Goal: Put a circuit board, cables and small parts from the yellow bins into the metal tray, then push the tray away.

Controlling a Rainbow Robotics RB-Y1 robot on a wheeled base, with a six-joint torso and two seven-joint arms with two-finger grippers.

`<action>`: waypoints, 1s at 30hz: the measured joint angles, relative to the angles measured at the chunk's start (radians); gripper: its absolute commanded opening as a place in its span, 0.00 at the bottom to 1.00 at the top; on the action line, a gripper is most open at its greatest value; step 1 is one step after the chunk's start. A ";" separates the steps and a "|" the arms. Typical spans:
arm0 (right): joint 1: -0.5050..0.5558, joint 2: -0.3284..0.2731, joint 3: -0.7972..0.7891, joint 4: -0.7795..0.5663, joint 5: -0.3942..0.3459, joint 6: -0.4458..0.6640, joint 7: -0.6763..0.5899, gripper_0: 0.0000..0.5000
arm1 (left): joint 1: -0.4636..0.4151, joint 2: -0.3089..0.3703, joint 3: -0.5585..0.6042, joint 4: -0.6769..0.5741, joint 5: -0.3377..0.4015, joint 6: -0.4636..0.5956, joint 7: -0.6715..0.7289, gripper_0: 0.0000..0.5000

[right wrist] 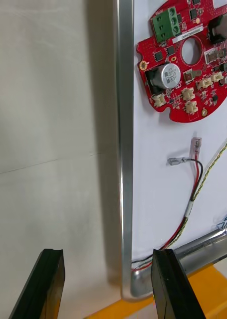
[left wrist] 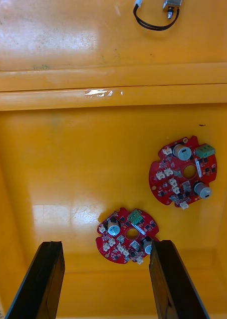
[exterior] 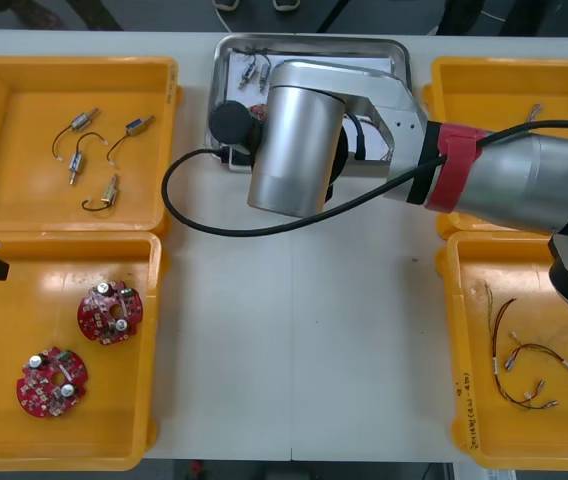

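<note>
Where table point(right wrist: 53, 124) meets tray point(right wrist: 124, 149), right tool point(right wrist: 108, 261) hovers | left tool point(left wrist: 106, 251) over boards point(left wrist: 183, 172)

A light table point(exterior: 294, 330) spans the scene from left to right. Its bare middle is plain and pale. A thin seam point(exterior: 292, 400) runs straight along that middle from the near edge toward the far side. In the right wrist view the same surface carries a faint line point(right wrist: 43, 163) across it and a soft shadow. Dark floor point(exterior: 144, 12) lies beyond the far edge, and a narrow dark strip point(exterior: 364, 473) lies below the near edge.
</note>
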 measured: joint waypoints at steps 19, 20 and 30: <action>0.267 -0.002 -0.581 -0.417 0.005 0.408 -0.008 1.00 | 0.000 0.000 0.000 0.000 0.000 0.000 0.000 1.00; 0.279 -0.002 -0.617 -0.428 0.005 0.408 -0.009 1.00 | 0.000 0.000 0.000 0.000 0.000 0.000 0.000 1.00; 0.445 -0.076 -0.922 -0.523 -0.033 0.409 -0.051 1.00 | 0.000 0.000 0.000 0.000 0.000 0.000 0.000 1.00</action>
